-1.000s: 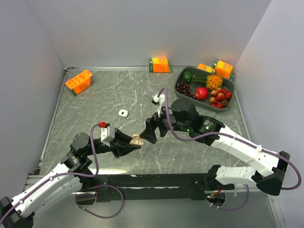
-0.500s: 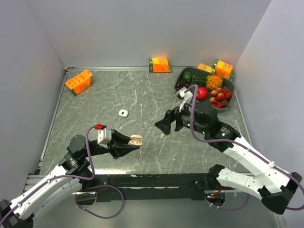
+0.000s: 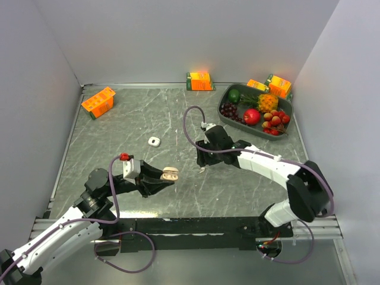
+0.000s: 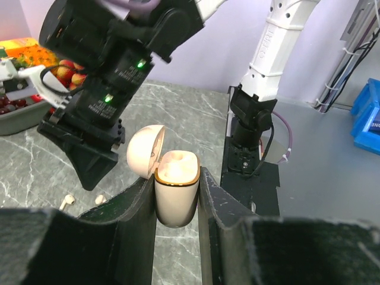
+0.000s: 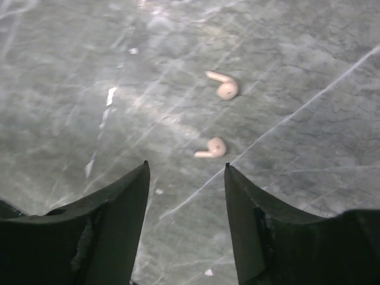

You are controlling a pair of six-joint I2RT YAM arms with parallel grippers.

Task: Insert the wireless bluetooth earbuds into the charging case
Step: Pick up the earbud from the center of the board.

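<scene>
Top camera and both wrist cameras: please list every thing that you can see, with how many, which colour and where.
table: one, grey marble, under everything
charging case: one, pale beige, lid open, held above the table, near left
earbuds: two, pale beige, lying apart near the table's middle
small white item: one, white, left of centre
tray: one, dark grey, far right corner
fruit: several, red, green, yellow, dark purple, in the tray
cartons: four, orange, near the far edge
left gripper: one, black, shut on the charging case
right gripper: one, black, open, above the earbuds
</scene>
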